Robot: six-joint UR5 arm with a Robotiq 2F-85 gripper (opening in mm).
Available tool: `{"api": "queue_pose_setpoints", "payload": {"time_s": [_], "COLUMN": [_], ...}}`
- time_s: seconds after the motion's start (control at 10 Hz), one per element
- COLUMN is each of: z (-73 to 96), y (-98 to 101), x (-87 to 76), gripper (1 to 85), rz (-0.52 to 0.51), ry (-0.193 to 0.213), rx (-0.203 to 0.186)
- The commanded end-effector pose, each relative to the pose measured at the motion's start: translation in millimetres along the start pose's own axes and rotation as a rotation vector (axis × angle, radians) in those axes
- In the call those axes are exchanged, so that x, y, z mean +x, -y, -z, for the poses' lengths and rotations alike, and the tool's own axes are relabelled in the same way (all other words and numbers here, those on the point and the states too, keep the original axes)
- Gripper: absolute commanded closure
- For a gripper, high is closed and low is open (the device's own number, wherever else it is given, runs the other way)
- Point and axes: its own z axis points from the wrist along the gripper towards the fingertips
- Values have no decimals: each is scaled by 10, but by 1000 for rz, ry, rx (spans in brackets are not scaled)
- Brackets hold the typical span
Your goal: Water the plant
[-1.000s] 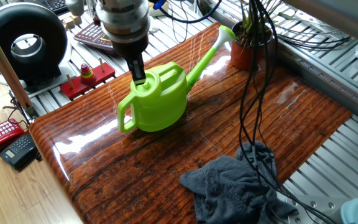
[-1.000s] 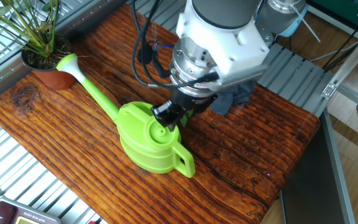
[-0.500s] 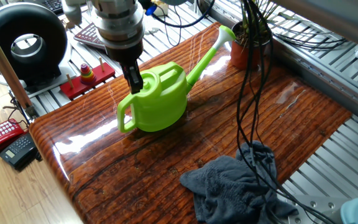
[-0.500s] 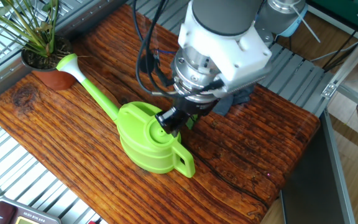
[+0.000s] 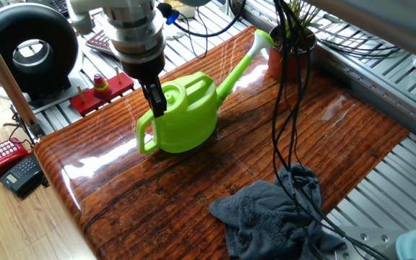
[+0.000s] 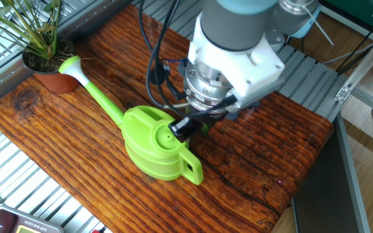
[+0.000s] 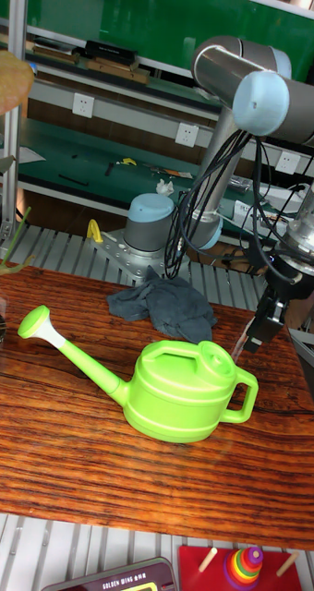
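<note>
A bright green watering can stands upright in the middle of the wooden table. Its long spout points at the plant, thin green leaves in a terracotta pot at the table's far corner. The spout's rose lies right beside the pot. My gripper hangs just above the handle end of the can, close to the loop handle. Its dark fingers are about half open with nothing between them.
A crumpled grey cloth lies on the table near the arm's base. Black cables hang down over the table in front of the plant. A red toy stand and phones sit off the table's edge.
My gripper has slid from over the can's fill opening toward the handle end and dropped slightly. The watering can and plant have not moved.
</note>
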Motion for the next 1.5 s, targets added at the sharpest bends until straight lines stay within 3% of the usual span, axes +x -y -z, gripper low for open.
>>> {"api": "queue_pose_setpoints", "payload": {"time_s": [0.0, 0.2, 0.4, 0.7, 0.9, 1.4], "z": [-35, -24, -49, -144, -191, -310], "y": [-46, 12, 82, 63, 86, 176], "x": [-155, -231, -246, -203, -211, -229], "gripper": [397, 397, 390, 380, 377, 373], "rz": [-4, -4, 39, 56, 76, 103], "ry": [29, 39, 14, -16, -18, -38], "rx": [-2, 27, 44, 14, 15, 53]}}
